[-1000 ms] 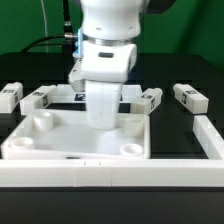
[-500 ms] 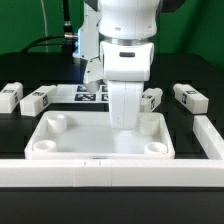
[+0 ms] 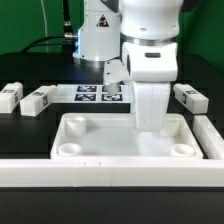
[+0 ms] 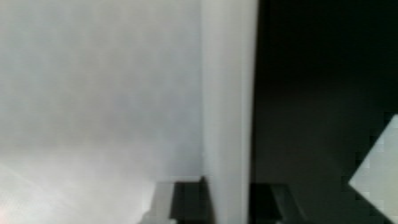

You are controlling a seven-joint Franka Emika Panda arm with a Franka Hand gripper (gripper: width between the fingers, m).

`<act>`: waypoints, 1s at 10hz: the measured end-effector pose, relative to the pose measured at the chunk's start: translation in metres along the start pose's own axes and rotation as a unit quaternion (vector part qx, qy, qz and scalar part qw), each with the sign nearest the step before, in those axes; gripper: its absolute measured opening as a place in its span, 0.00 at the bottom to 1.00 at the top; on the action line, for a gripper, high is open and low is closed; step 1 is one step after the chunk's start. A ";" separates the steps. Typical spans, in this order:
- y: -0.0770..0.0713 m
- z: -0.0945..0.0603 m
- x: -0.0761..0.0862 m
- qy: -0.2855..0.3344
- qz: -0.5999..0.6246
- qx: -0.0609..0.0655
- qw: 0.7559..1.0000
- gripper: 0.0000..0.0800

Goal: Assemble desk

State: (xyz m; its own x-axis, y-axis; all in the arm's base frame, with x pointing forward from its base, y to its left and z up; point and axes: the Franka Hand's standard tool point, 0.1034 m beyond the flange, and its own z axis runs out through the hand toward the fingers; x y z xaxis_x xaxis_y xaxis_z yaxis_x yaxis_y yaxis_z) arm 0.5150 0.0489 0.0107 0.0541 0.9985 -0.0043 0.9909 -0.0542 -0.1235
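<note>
- The end effector (image 3: 150, 122) points straight down, shut tight on the far rim of the white panel (image 3: 110, 155).
- In the wrist view we see that thin rim (image 4: 228, 90) running upright between the two dark fingers (image 4: 183, 205).
- The panel lies flat on the black worktop (image 3: 25, 130), right under the end effector and spreading to both sides of it, with round sockets (image 3: 72, 147) at its corners.
- Off toward the exterior view's left of the end effector sit a leg block (image 3: 38, 99) and a second leg block (image 3: 8, 96).
- A third leg block (image 3: 190, 97) sits near the end effector on the exterior view's right.
- The marker board (image 3: 98, 94) lies behind it.
- A long white rail (image 3: 100, 172) runs in front.
</note>
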 end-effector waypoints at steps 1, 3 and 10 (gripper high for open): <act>0.000 0.000 0.005 0.000 0.001 0.000 1.000 0.09; 0.000 0.001 0.013 0.001 0.002 0.000 1.000 0.09; -0.001 -0.013 0.019 -0.003 0.035 -0.002 0.999 0.49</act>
State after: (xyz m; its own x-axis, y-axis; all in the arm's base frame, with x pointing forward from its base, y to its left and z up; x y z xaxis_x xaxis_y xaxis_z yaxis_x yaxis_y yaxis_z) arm 0.5168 0.0680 0.0234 0.1233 0.9922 -0.0178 0.9851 -0.1245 -0.1185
